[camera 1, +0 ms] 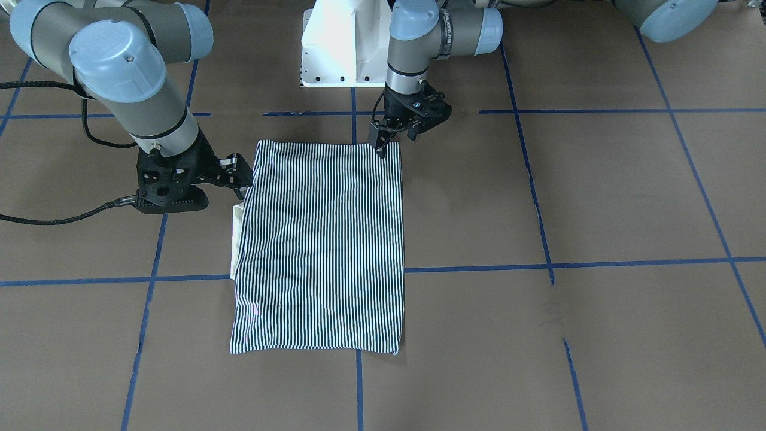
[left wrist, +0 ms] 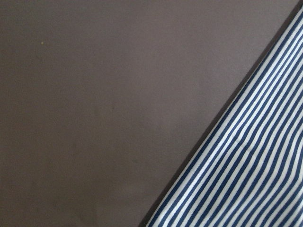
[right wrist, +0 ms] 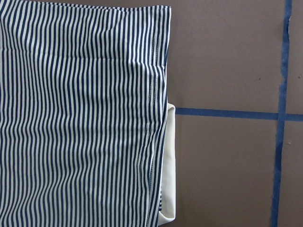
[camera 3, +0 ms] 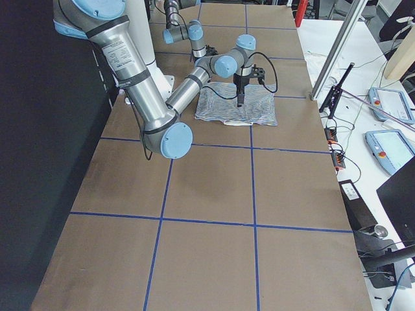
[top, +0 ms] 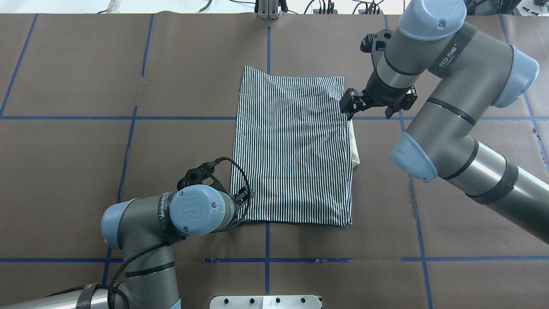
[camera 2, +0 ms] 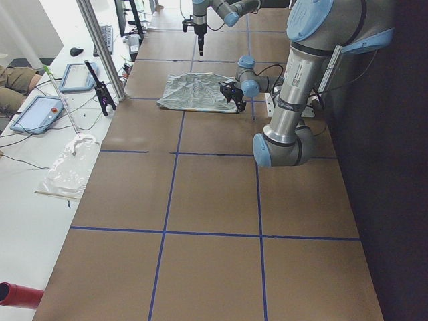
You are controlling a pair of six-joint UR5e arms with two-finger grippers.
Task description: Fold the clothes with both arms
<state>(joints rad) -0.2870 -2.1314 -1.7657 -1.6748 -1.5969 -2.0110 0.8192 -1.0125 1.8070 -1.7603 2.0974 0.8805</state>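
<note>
Shirt (top: pixel 291 150), striped navy and white, lies folded into a flat rectangle at the middle of the table (top: pixel 128 64), just beyond the robot's white base (camera 1: pixel 341 42).

The left gripper (camera 1: pixel 396 140) is down at the shirt's near left corner. Its jaws look parted, with one black finger (camera 1: pixel 383 142) on the very corner of the cloth and the other off to the side over bare table. Its wrist camera sits low and shows only the striped edge running slantwise across brown table, with no fingers in view. In the overhead view the left arm (top: pixel 141 223) comes in from the near left, and its wrist covers most of the gripper.

The right gripper (top: pixel 348 104) hangs just beside the shirt's right edge, toward the far end. Its jaws stand apart with nothing between them. Its wrist camera looks straight down on the stripes and a hem seam. The right arm (top: pixel 450 107) reaches in from the near right.

A cream collar (top: pixel 354 148) sticks out from under the shirt's right edge, just nearer the robot than the right gripper.

Blue tape lines (top: pixel 266 38) divide the brown table into squares, and one runs under the shirt.
</note>
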